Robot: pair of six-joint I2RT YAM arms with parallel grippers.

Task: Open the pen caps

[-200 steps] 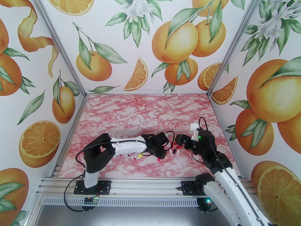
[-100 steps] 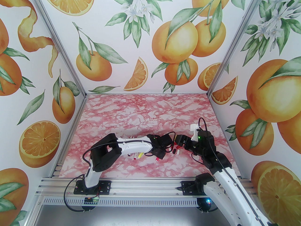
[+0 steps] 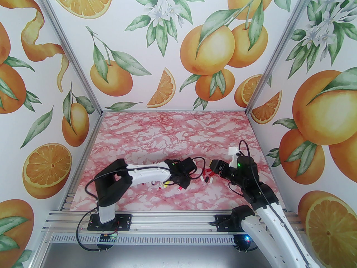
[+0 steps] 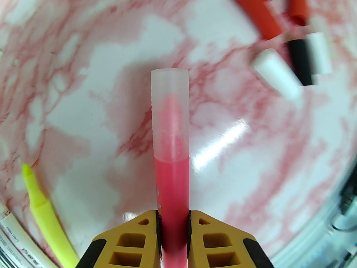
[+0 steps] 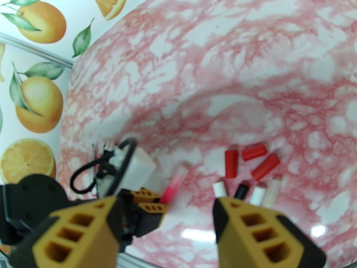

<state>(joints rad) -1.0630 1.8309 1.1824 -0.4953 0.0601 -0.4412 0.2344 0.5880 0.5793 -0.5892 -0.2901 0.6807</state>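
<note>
The left gripper [image 4: 173, 219] is clamped on the barrel of the pink pen [image 4: 172, 186], so its clear cap [image 4: 169, 107] juts free toward the other arm, apparently offered for pulling. The right gripper [image 5: 166, 202] hangs half open and empty above the table [image 5: 223, 66], near the loose pen caps [image 5: 231, 163] lying between the arms.

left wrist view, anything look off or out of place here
Nothing damaged or spilled. The yellow pen lies uncapped at lower left, tip bare, and loose caps sit scattered at upper right. The pink pen, clamped in the left pincer, has its clear cap on.
</note>
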